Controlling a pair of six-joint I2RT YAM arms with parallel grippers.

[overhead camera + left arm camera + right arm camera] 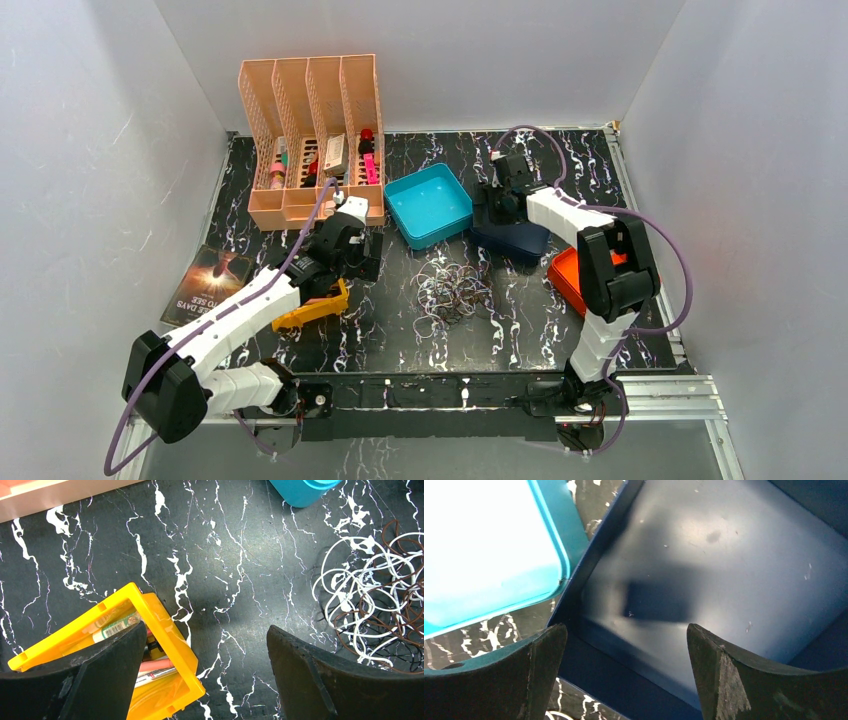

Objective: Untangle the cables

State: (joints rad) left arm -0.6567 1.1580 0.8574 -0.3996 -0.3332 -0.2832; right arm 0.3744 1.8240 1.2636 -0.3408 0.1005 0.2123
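The cables [452, 290] [372, 605] lie in one loose tangle near the middle of the bench [400, 335], just in front of a teal tray [430, 205] [549, 540]. White loops and dark brown loops cross over and under each other, with a few thinner black strands among them. Nothing is touching the tangle.

The left arm [240, 320] reaches in from the near left. The left jaws stand wide apart and hold nothing. In the left wrist view they frame bare bench, with a yellow tray [315, 308] [150, 610] of pens and small items at one side and the tangle at the other.

The right arm [600, 270] bends back toward the far side. The right jaws are also spread wide and empty, pointing into a dark blue tray [520, 242] [724, 555] whose edge sits right against the teal tray. An orange tray [562, 278] lies just beside the blue one, partly hidden behind the right arm.

A peach rack [310, 140] with small things in its slots stands at the far left. A booklet [205, 285] lies at the bench's left edge.
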